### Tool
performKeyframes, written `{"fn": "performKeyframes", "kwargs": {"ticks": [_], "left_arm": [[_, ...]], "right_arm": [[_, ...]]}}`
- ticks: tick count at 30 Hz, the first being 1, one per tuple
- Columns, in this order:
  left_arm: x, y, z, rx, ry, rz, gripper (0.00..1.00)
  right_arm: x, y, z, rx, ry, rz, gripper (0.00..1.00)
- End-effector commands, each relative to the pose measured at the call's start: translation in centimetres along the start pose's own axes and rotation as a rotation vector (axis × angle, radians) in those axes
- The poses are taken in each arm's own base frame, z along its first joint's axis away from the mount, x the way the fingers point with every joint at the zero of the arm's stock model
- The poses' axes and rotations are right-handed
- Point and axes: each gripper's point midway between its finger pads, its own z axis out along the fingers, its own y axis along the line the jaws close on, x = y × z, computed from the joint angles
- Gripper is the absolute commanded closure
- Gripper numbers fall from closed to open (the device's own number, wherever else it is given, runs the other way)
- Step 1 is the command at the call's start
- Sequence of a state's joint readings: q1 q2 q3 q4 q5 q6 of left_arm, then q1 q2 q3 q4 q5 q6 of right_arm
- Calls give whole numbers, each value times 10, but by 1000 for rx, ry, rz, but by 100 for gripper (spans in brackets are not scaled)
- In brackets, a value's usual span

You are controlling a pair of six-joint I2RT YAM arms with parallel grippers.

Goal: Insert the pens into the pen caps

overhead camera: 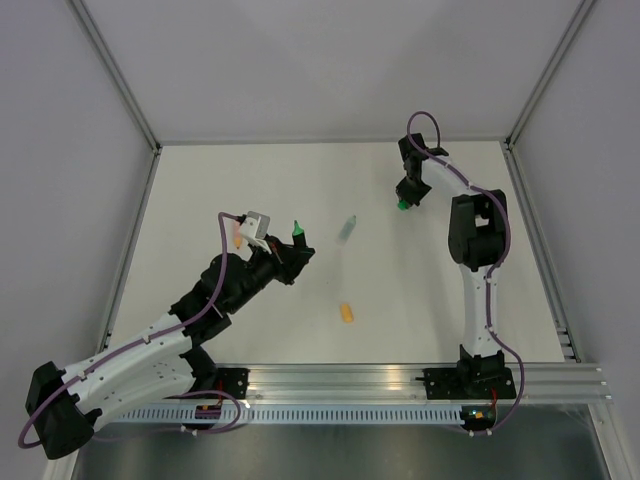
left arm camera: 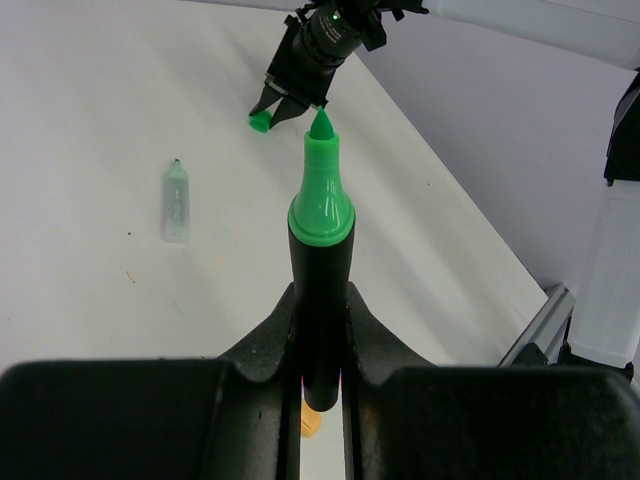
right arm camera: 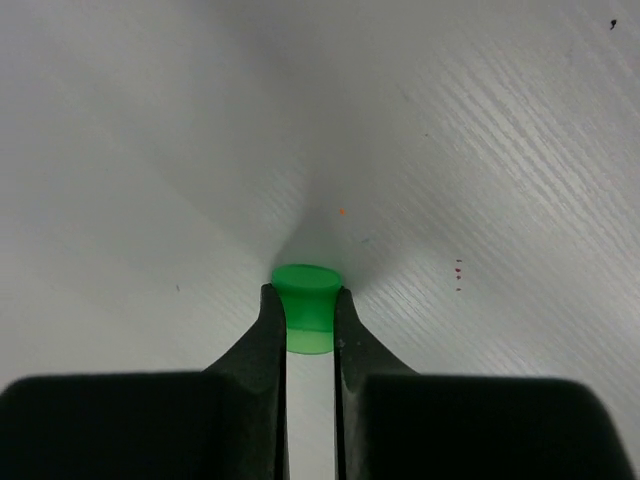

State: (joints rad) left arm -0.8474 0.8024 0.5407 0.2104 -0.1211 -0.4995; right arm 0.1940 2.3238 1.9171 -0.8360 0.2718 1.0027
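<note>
gripping the black pen (left arm camera: pixel 322 270) low on its barrel with the left gripper (left arm camera: pixel 320 330), shut tight around it, green nib up. pinching the green cap (right arm camera: pixel 305 300) by its sides with the right gripper (right arm camera: pixel 308 318), drawn in narrow, low at the table (right arm camera: pixel 480 150) in the far right part. cannot tell whether touching the surface or just lifted.

holding the pen's long axis roughly upright, that cap showing left of the nib in the left wrist view, yet well apart from it. judging by this, next up: raise and turn the cap so its mouth faces the nib, then close the gap along that axis. cannot tell which end of the cap is the open one.

lying loose between the 2 arms: the pale pen (overhead camera: pixel 348 228), about midway, and the orange cap (overhead camera: pixel 346 314), nearer the bases and nearer the left gripper.
</note>
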Motion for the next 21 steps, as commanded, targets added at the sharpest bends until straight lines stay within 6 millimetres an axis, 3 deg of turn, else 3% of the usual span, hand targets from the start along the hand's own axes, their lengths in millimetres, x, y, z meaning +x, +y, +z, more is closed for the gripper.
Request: {"fn": "performKeyframes", "kwargs": {"ticks": [1,3,5,6,7,9,11,12,13,15,18,21], "left_arm": [[-5,-5,1,26,-8,34,98],[-2,-8,3,43,2,38,98],[1,-9,4,55,16,44,98],[0,-10,5,59,18,50,98],[4,-10,8,58,32,53,98],[5,-15,10,80,50,60,98],[13,-16,15,92,82,61,98],[14,-20,16,113,93,61,98],[19,-20,18,116,111,63,98],[20,-20,20,115,118,61,98],[18,-16,18,93,104,56,98],[8,-4,14,27,52,67,98]], "right_arm": [[19,-5,4,-41,72,-82,96],[21,-5,-5,-88,77,-134,100],[32,-16,-1,-109,85,-172,100],[31,-14,-13,-157,79,-211,100],[40,-22,-9,-165,86,-233,100],[47,-33,-23,-206,86,-307,100],[45,-32,-33,-268,53,-339,100],[39,-32,-48,-299,20,-342,100],[43,-44,-45,-276,11,-356,100],[38,-50,-51,-260,-15,-369,100],[31,-40,-61,-307,-37,-402,88],[21,-21,-77,-388,-70,-407,67]]}}
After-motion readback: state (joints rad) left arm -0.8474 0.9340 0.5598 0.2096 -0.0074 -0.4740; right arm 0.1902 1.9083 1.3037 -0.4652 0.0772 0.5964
